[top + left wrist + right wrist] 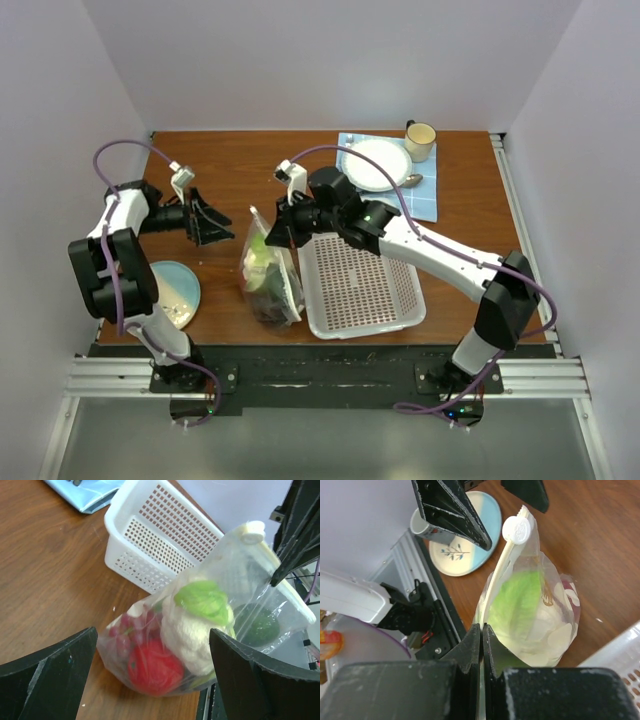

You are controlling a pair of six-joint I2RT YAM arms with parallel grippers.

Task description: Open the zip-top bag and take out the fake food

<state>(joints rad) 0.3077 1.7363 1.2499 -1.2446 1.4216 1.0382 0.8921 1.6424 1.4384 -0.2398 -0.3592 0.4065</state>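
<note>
Right jaws pinch the zip-top bag [266, 285], left jaws gape wide, over a white-walled wooden table [235, 165].

A brown wood-grain bench [230, 165] stands inside a plain white enclosure, with a back wall [330, 60] at its far edge, a left wall [50, 150] and a right wall [590, 150] rising close along its side edges. A black plate [320, 362] runs along the near edge on silver aluminium rails [110, 378], and a pale side rail [513, 200] follows the right edge. Below the near edge lies a dull grey floor [320, 445]; the light is soft and even, with only faint shadows on the wood.
</note>
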